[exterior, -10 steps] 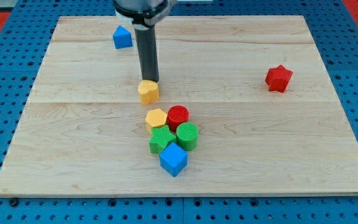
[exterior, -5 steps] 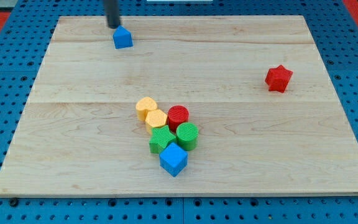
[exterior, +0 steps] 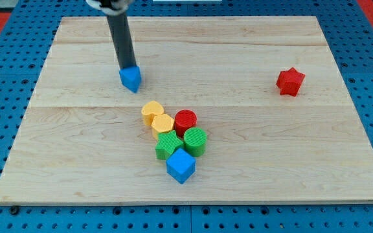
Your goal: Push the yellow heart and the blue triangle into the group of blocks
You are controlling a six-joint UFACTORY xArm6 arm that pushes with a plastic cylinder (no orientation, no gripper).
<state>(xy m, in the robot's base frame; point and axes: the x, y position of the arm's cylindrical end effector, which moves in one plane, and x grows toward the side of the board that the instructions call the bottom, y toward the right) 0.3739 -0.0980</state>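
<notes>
The blue triangle point(exterior: 131, 79) lies on the wooden board point(exterior: 251, 142), up and left of the group. My tip point(exterior: 128, 67) touches its upper edge, the rod rising toward the view's top. The yellow heart point(exterior: 151, 111) sits at the group's upper left, touching the yellow hexagon point(exterior: 163, 123). The group also holds a red cylinder point(exterior: 186, 121), a green star point(exterior: 168, 145), a green cylinder point(exterior: 195, 141) and a blue cube point(exterior: 180, 166).
A red star point(exterior: 290, 81) lies alone at the view's right. The board rests on a blue pegboard surface point(exterior: 5, 116).
The yellow heart was pushed down into the group. My tip then moved to the blue triangle near the view's top and pushed it down toward the group.
</notes>
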